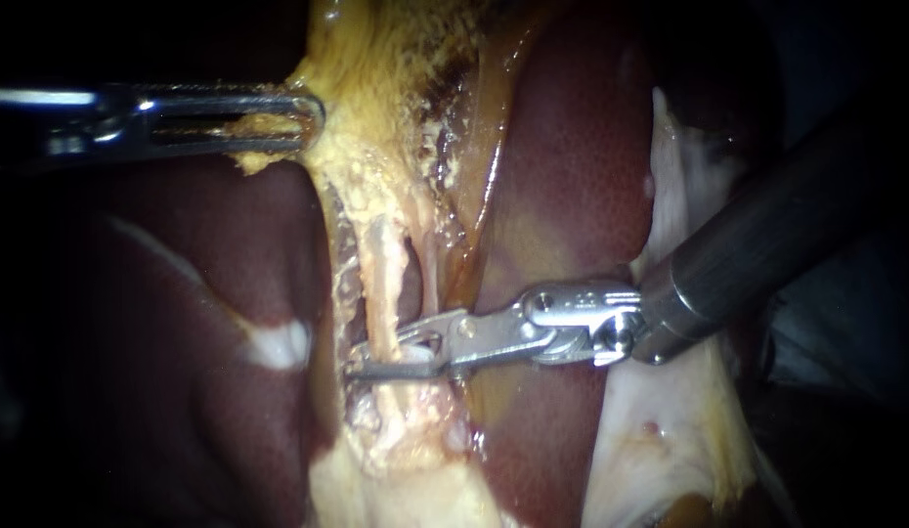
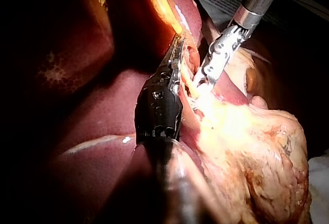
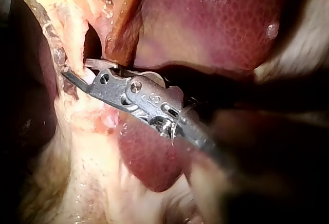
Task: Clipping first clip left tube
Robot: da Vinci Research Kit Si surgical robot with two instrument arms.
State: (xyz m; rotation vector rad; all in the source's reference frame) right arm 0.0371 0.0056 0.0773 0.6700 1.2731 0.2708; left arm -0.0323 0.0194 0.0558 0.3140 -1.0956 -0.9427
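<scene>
Now right instrument (image 1: 376, 354), claw ajar astride left tube (image 1: 381, 284); left instrument (image 1: 313, 119) tight on gallbladder (image 1: 376, 98).

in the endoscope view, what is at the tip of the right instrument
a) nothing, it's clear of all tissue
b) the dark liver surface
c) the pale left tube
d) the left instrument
c: the right instrument comes in from the right and its tip straddles the pale left tube, which runs through the gap there.
</scene>
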